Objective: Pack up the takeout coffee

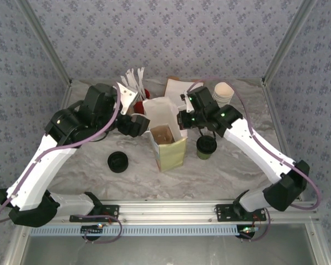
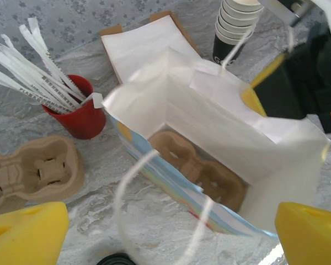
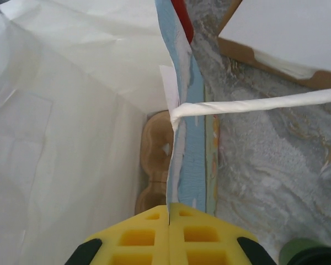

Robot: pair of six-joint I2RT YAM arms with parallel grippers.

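The takeout coffee (image 1: 206, 147) stands upright, lid apparently up, beside the bag (image 1: 171, 155).

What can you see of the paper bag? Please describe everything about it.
The paper bag stands upright and open in the middle of the table. It is white inside, printed blue and yellow outside, and has twisted white paper handles. A brown cardboard cup carrier lies at its bottom. The right gripper is shut on the bag's side wall near the rim, one finger inside, one outside.
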